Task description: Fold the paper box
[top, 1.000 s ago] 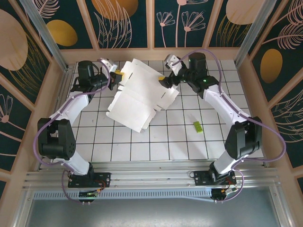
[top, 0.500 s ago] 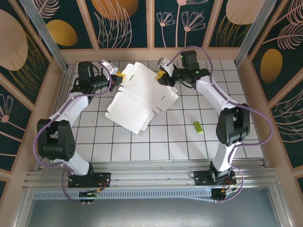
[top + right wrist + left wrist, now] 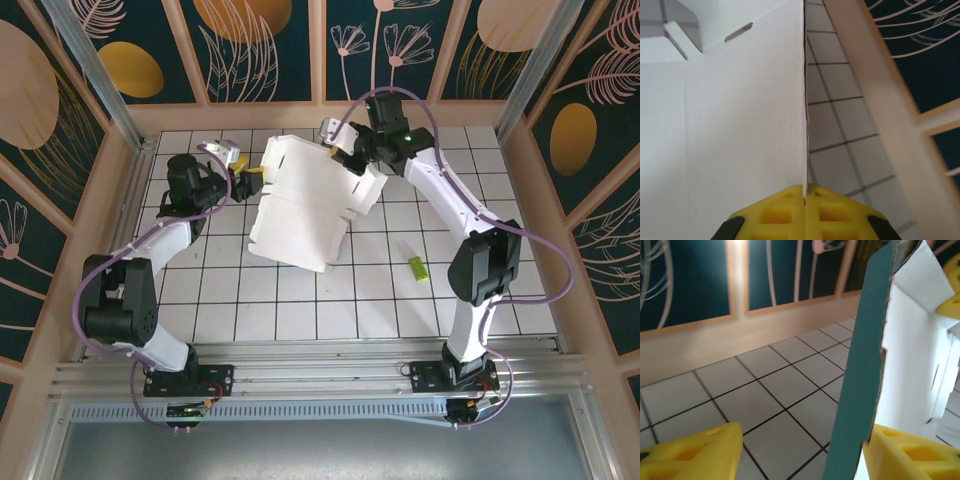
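Observation:
The paper box (image 3: 305,200) is a flapped white sheet, raised off the tiles at its far end. My right gripper (image 3: 347,157) holds its far right edge. In the right wrist view the yellow pads (image 3: 790,210) are pressed together on the thin card edge of the paper box (image 3: 740,125). My left gripper (image 3: 251,172) stands at the sheet's left edge. In the left wrist view the left gripper (image 3: 800,460) is open, and the card's blue-green face (image 3: 860,390) stands upright between the fingers, close against the right finger (image 3: 910,455).
A small yellow-green piece (image 3: 417,267) lies on the tiles right of the sheet. The wooden back wall (image 3: 740,335) is close behind both grippers. Open tiles (image 3: 300,310) stretch toward the arm bases.
My right gripper closed on the sheet's far edge and holds it. My left gripper opened and let go of the left edge. The sheet shifted right and stands steeper.

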